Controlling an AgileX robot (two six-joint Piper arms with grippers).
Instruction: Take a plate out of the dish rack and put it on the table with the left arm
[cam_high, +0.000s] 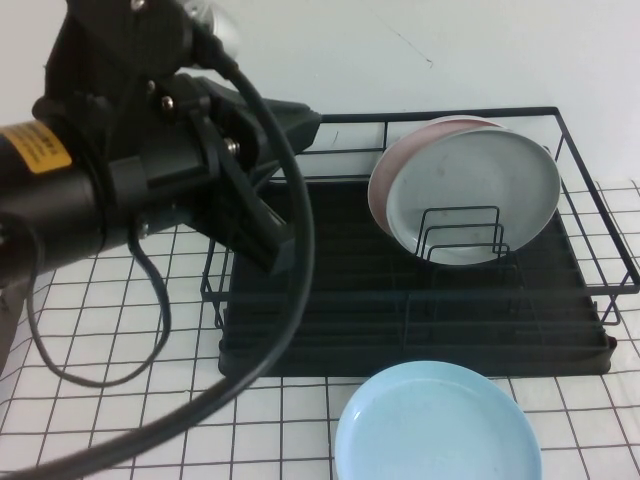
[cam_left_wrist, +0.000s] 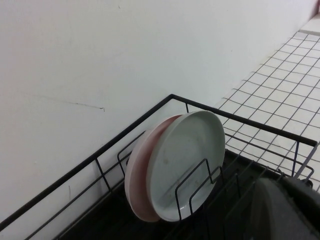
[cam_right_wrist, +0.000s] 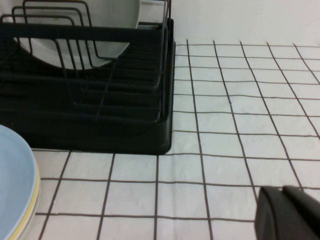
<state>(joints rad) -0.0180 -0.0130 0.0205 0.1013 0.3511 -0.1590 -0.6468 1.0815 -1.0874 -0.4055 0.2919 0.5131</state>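
Observation:
The light blue plate (cam_high: 438, 425) lies flat on the table (cam_high: 120, 330) in front of the dish rack (cam_high: 400, 330). In the right wrist view the blue plate (cam_right_wrist: 14, 185) rests on a yellow plate's rim (cam_right_wrist: 31, 212). My left arm hangs over the rack's left end. The left gripper (cam_high: 305, 122) is empty, its fingers together, left of the standing plates; it shows as a dark mass in the left wrist view (cam_left_wrist: 287, 210). My right gripper (cam_right_wrist: 289, 215) is shut and empty, low over the table to the right of the rack, out of the high view.
A dull grey plate (cam_high: 475, 195) stands upright in the rack's wire dividers with a pink plate (cam_high: 385, 170) right behind it. The white wall is close behind the rack. Bare tiled table lies left and right of the rack.

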